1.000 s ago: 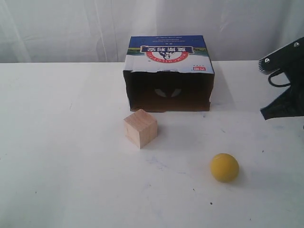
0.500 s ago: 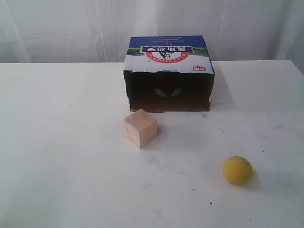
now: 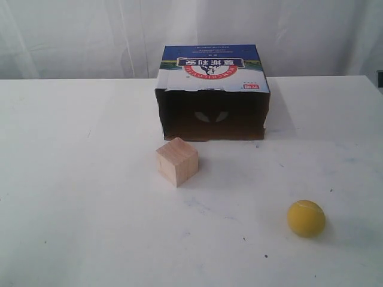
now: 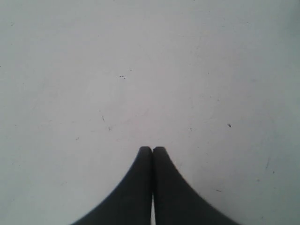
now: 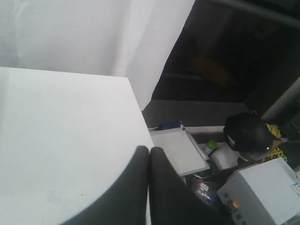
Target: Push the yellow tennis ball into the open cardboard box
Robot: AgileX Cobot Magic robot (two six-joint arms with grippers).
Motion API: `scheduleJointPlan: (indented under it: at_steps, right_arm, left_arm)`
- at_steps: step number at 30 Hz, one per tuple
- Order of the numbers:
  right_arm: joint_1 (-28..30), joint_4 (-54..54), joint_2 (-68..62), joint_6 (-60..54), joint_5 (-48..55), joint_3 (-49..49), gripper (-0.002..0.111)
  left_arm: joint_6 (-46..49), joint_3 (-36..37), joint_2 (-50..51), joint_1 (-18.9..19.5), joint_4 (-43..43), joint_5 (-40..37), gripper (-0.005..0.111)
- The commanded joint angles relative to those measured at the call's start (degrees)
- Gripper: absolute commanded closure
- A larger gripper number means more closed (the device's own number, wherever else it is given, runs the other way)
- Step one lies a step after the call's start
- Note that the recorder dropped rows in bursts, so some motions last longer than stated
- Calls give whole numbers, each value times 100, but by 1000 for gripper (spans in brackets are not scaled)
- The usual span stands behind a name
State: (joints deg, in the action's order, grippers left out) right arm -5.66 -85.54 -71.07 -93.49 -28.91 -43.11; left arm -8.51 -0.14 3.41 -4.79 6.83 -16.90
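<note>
Yellow tennis ball (image 3: 306,218) lies on the table (image 3: 78,197) — outside the box (image 3: 212,67).

1. The ball (image 3: 306,218), small, round and plain yellow, is sitting on the white desk (image 3: 78,179) at the near right, outside the box and well apart from it.
2. The box (image 3: 212,89), wide and low, is standing at the far middle, its dark brown opening facing the viewer and its blue-and-white printed top with a red-and-white logo facing up.
</note>
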Motion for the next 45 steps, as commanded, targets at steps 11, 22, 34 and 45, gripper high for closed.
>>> scheduleJointPlan:
  at_steps: [11, 22, 34, 45]
  right_arm:
    - [60, 7381, 496, 8130, 2050, 771, 108]
    - [100, 7579, 302, 7872, 6864, 8, 108]
    - [100, 5508, -815, 6538, 6994, -40, 108]
    - [100, 4890, -1487, 6027, 6868, -45, 108]
  left_arm:
    - [-44, 14, 2, 13, -33, -31, 107]
    - [-44, 14, 2, 13, -33, -31, 107]
    - [-44, 14, 2, 13, -33, -31, 107]
    - [-44, 14, 2, 13, -33, -31, 107]
